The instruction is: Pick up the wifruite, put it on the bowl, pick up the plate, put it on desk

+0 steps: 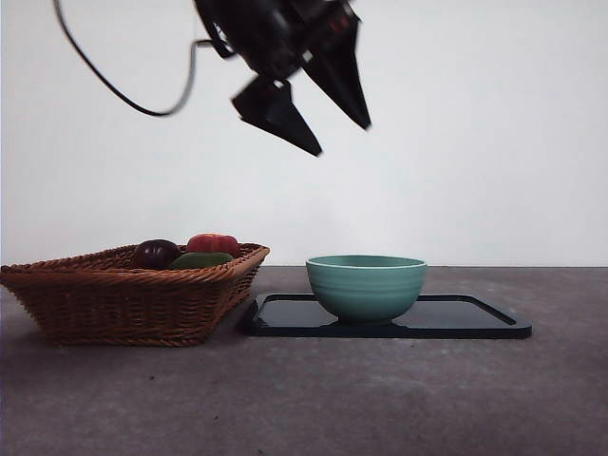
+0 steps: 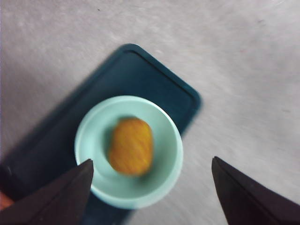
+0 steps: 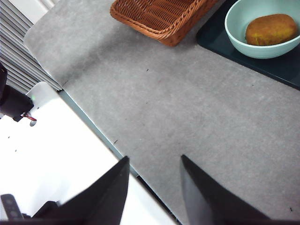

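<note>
The golden-brown wifruite (image 2: pixel 131 145) lies inside the teal-green bowl (image 2: pixel 93 126), which stands on a dark rectangular plate (image 2: pixel 140 70) on the grey desk (image 1: pixel 380 399). In the front view the bowl (image 1: pixel 366 285) hides the fruit, and the plate (image 1: pixel 475 318) lies flat under it. My left gripper (image 1: pixel 342 140) hangs high above the bowl, open and empty; its own view shows it (image 2: pixel 152 161) right over the fruit. My right gripper (image 3: pixel 154 158) is open and empty over the desk's edge, well away from the bowl (image 3: pixel 239 33) and the wifruite (image 3: pixel 271 29).
A brown wicker basket (image 1: pixel 123 294) stands left of the plate, holding a dark purple fruit (image 1: pixel 155 253), a red one (image 1: pixel 214 243) and a green one (image 1: pixel 201 259). It also shows in the right wrist view (image 3: pixel 164 16). A white surface (image 3: pixel 56 154) borders the desk.
</note>
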`<state>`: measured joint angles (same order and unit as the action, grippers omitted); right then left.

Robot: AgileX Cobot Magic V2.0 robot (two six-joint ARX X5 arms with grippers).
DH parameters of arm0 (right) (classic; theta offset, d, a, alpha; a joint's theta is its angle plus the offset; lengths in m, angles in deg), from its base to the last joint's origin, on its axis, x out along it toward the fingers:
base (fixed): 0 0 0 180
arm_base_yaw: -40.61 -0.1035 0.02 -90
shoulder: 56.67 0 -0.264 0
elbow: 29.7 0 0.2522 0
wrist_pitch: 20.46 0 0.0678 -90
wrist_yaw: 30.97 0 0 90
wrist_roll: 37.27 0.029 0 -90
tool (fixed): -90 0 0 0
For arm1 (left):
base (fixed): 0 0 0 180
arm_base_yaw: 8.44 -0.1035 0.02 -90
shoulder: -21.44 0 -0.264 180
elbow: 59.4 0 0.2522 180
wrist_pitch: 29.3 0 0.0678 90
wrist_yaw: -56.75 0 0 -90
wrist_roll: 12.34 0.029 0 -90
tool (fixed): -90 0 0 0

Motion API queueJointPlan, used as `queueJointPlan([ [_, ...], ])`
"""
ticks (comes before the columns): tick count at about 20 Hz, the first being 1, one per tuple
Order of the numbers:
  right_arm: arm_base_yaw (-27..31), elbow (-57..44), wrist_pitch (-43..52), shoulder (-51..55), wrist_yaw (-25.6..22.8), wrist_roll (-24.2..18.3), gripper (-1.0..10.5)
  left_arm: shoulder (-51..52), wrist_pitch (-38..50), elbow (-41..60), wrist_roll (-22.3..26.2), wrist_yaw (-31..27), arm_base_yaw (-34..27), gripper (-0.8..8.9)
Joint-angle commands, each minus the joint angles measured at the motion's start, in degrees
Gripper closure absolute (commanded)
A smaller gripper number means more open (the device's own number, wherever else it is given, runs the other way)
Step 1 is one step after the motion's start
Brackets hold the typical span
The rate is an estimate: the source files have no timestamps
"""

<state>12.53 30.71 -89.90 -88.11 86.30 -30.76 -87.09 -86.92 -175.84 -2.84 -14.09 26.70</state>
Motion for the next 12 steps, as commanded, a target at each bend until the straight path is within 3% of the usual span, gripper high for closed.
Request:
queueJointPlan([
  [1, -0.31, 0.68, -0.57, 0.70, 0.17, 1.36, 7.8, -5.62, 0.20, -5.22, 3.23, -1.22, 1.36, 4.09],
  [12, -0.31, 0.68, -2.71, 2.38, -0.26, 2.34, 7.8, -17.84, 0.17, -9.57, 9.18, -4.81, 3.41, 4.09],
])
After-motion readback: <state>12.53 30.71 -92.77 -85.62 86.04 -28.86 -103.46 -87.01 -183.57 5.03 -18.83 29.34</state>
